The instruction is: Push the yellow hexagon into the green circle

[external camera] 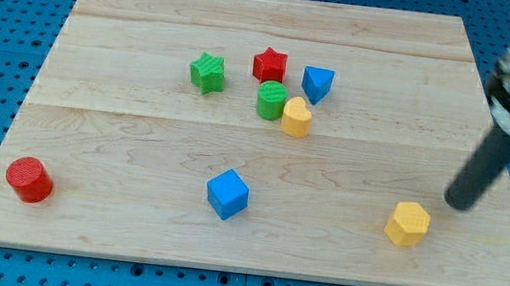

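Observation:
The yellow hexagon (407,224) lies near the board's bottom right. The green circle (271,100) stands upper middle, touching a second yellow block (296,117) at its lower right. My tip (461,204) is on the board just to the right of and slightly above the yellow hexagon, a small gap apart from it.
A red star (270,65) and a blue block (317,83) sit just above the green circle. A green star (207,72) lies to its left. A blue cube (227,194) is bottom middle; a red cylinder (29,179) bottom left. The wooden board (121,137) rests on a blue pegboard.

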`<state>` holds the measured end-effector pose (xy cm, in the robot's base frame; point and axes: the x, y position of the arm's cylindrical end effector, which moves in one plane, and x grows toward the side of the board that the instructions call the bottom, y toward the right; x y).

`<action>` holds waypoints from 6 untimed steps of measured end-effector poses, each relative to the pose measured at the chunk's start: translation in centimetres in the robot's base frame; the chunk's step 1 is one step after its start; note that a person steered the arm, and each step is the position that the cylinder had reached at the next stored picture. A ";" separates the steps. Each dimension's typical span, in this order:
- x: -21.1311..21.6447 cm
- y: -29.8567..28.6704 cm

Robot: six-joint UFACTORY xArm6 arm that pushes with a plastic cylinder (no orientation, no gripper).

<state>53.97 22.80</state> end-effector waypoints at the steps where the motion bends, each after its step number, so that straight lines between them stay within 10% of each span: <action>1: 2.3 -4.8; 4: 6.7 -17.3; 6: -1.0 -24.0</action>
<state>52.92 -1.17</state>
